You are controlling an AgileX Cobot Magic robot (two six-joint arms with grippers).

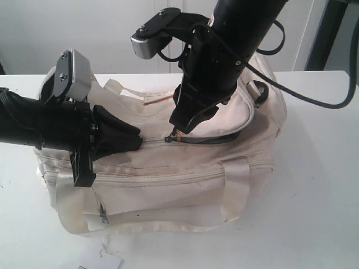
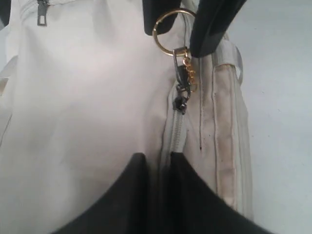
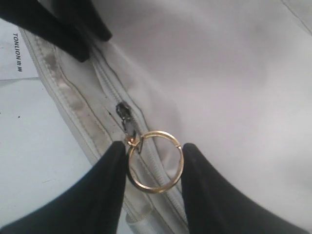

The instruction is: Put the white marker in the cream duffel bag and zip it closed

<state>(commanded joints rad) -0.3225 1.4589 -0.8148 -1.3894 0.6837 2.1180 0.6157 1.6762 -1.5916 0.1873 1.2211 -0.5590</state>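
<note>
The cream duffel bag (image 1: pixel 185 185) lies on the white table (image 1: pixel 320 196). My left gripper (image 1: pixel 137 140) is shut on the bag's closed top zip seam (image 2: pixel 178 131), fingertips (image 2: pixel 141 161) pressed close together. My right gripper (image 1: pixel 182 130) is shut on the gold ring (image 3: pixel 155 189) of the top zip's slider (image 3: pixel 124 111), one finger on each side of the ring. The same ring (image 2: pixel 154 31) hangs from the slider (image 2: pixel 181 97) in the left wrist view. Beyond the slider the zip gapes dark (image 1: pixel 224 137). The white marker is out of view.
A black strap clip (image 1: pixel 259 89) sits at the bag's far end. Satin handles (image 1: pixel 238 185) hang down the front, above the front pocket's zip pull (image 1: pixel 102 216). A printed paper tag (image 3: pixel 14 53) lies on the table beside the bag.
</note>
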